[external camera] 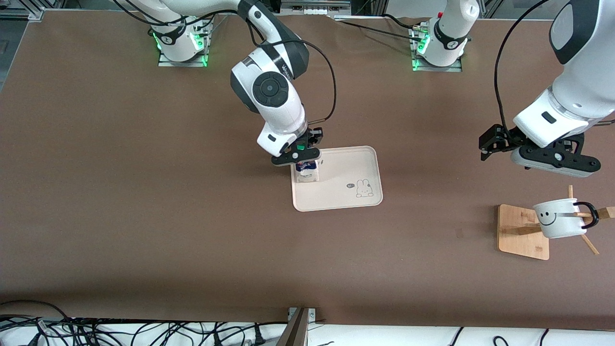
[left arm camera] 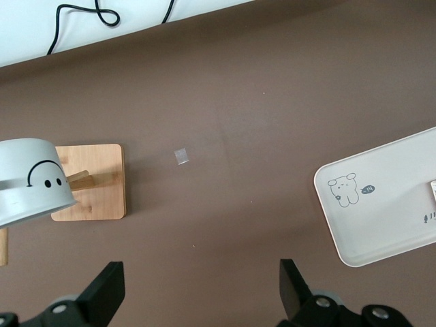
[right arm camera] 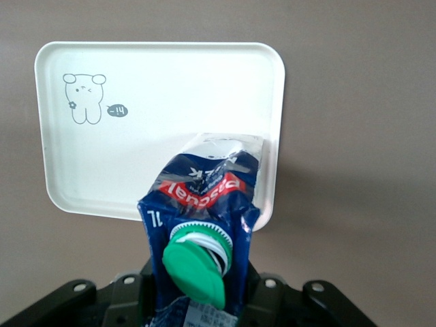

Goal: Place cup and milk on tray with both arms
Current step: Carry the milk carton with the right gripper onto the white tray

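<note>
The milk (external camera: 306, 170) is a dark-blue and white carton with a green cap (right arm camera: 194, 266). My right gripper (external camera: 296, 156) is shut on the milk (right arm camera: 204, 197) and holds it upright at the edge of the tray (external camera: 343, 166) toward the right arm's end. I cannot tell whether its base touches the tray (right arm camera: 136, 136). The cup (external camera: 559, 218) is a white smiley mug hanging on a wooden rack peg. My left gripper (external camera: 555, 161) is open and empty, up over the table near the rack. Its wrist view shows its gripper (left arm camera: 199, 291), the cup (left arm camera: 30, 180) and the tray (left arm camera: 381, 211).
The wooden rack base (external camera: 522, 231) stands at the left arm's end of the table, and also shows in the left wrist view (left arm camera: 95, 184). A small pale scrap (left arm camera: 182, 156) lies on the brown table between rack and tray. Cables lie along the table's front edge (external camera: 96, 331).
</note>
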`<state>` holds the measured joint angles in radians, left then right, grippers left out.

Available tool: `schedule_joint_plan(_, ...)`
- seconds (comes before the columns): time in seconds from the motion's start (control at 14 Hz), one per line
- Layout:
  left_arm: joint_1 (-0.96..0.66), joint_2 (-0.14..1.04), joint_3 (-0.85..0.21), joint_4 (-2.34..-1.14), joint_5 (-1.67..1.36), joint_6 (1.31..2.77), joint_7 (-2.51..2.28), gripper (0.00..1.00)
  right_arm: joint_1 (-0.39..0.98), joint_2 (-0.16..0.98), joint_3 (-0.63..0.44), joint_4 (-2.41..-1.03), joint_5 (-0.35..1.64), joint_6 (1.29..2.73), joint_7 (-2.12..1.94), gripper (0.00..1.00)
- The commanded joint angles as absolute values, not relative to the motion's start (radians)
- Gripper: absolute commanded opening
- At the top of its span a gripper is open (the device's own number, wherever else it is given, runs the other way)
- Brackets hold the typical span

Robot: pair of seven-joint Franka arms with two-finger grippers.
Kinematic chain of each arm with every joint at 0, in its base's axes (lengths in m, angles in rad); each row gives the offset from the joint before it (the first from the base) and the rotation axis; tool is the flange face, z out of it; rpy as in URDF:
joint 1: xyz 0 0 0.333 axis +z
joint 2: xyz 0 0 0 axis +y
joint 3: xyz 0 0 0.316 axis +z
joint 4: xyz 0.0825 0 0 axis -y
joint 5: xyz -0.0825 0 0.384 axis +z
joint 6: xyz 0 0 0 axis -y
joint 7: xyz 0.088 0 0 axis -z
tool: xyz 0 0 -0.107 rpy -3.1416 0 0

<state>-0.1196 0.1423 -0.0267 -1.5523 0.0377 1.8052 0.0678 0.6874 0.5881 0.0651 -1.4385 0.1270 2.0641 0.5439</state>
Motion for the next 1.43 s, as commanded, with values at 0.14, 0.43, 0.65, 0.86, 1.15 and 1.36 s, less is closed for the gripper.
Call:
schedule_joint_plan(0.14, -0.124, 0.156, -0.026, -1.517, 0.058, 1.786, 0.057, 1.00, 0.706, 0.632, 0.054, -1.411, 0.091, 2.089, 0.552, 0.43)
schedule_joint_plan(0.43, -0.124, 0.156, -0.026, -1.517, 0.058, 1.786, 0.057, 1.00, 0.707, 0.647, 0.052, -1.411, 0.087, 2.109, 0.552, 0.77)
schedule_joint_plan(0.65, -0.123, 0.156, -0.026, -1.519, 0.058, 1.786, 0.057, 1.00, 0.703, 0.618, 0.048, -1.408, 0.089, 2.095, 0.609, 1.00)
schedule_joint_plan(0.86, -0.123, 0.156, -0.026, -1.517, 0.058, 1.786, 0.057, 1.00, 0.696, 0.545, 0.034, -1.408, 0.089, 2.039, 0.646, 1.00)
schedule_joint_plan(1.15, -0.123, 0.156, -0.026, -1.519, 0.058, 1.786, 0.057, 1.00, 0.661, 0.411, -0.052, -1.407, 0.100, 1.901, 0.627, 1.00)
schedule_joint_plan(1.36, -0.123, 0.156, -0.026, -1.517, 0.058, 1.786, 0.057, 1.00, 0.545, 0.348, -0.061, -1.390, 0.104, 1.765, 0.534, 1.00)
